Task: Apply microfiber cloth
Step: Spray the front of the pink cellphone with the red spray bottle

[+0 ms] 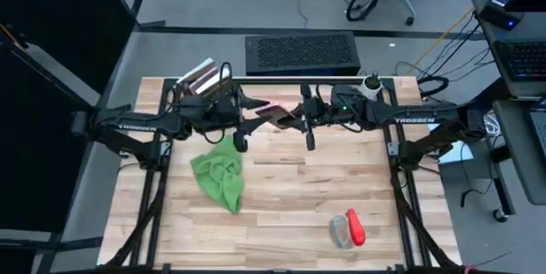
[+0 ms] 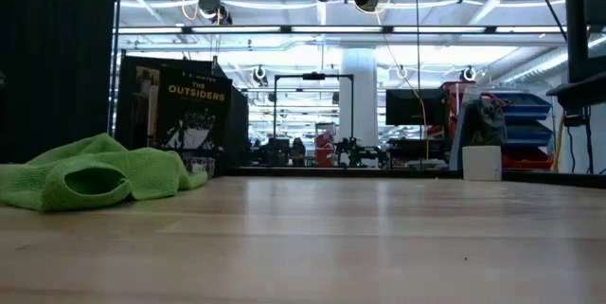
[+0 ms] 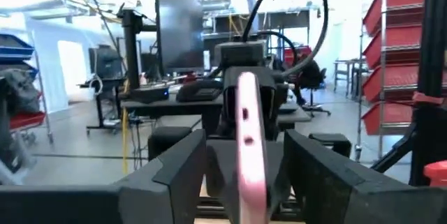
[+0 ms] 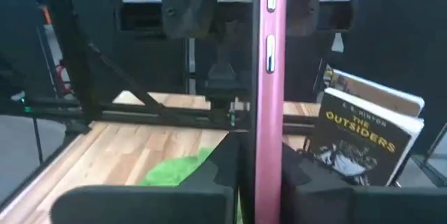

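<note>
Near edge of the table (image 1: pixel 281 240): you see a clear spray bottle with a red trigger (image 1: pixel 348 229) lying on its side toward the right, well apart from both arms and not in use.

Middle left of the table: the microfiber cloth (image 1: pixel 219 174), bright green and crumpled into a loose heap, rests flat on the wood. In the low view it lies at the left (image 2: pixel 95 179), with nothing touching it. No pincer holds it, so you should judge the wiping itself as not yet begun.

Farther back, above the table's centre: a slim device with a dark face and pink edge (image 1: pixel 277 116) hangs in the air between the two arms. The right pincer (image 1: pixel 300 119) is clenched on it; the right wrist view shows the pink edge (image 4: pixel 269 84) running upright between that arm's own fingers. The left pincer (image 1: pixel 246 113) sits just beside the device's other end. The left wrist view looks at the pink edge (image 3: pixel 248 147) head-on between spread fingers, so it reads as released, though whether a pad touches the device you cannot tell.

Far left of the table: a book titled "The Outsiders" (image 1: pixel 203 76) stands upright.

Progress, as a judgement: the device is lifted and presented; still left is picking up the cloth and bringing it to the device.
</note>
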Robot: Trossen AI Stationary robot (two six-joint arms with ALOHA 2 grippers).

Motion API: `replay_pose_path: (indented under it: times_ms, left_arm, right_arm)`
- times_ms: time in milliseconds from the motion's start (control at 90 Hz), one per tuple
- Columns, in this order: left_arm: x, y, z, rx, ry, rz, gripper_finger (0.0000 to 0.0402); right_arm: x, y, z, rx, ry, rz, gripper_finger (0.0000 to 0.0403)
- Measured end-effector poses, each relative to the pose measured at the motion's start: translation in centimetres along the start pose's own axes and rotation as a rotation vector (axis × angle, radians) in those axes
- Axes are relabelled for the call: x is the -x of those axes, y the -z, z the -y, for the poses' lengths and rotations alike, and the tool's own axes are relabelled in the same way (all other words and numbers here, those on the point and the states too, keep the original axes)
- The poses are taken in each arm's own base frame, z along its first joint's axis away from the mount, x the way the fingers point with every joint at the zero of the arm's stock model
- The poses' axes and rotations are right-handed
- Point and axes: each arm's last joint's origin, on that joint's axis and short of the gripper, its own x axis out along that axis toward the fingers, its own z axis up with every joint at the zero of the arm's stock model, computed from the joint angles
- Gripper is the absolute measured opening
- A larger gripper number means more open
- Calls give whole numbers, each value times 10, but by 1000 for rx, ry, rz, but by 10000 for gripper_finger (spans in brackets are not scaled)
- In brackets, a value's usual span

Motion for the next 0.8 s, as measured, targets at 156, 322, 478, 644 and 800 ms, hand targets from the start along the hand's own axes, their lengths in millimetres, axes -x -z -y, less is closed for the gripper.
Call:
replay_pose_path:
  times_ms: [156,322,478,644,800]
  left_arm:
    - [-10,7,1,-1,5,61,138]
    - [-17,16,1,-29,3,69,89]
    - [-17,15,1,-47,-8,74,17]
    - [-16,15,-1,-51,-20,69,15]
    - [-16,15,-5,-54,-36,76,10]
  right_arm:
    - [0,0,0,-6,3,-1,15]
    - [0,0,0,-5,2,-2,20]
    - [0,0,0,-21,0,-2,43]
    - [7,0,0,-24,-8,-48,91]
    - [27,-9,-1,-17,1,-71,165]
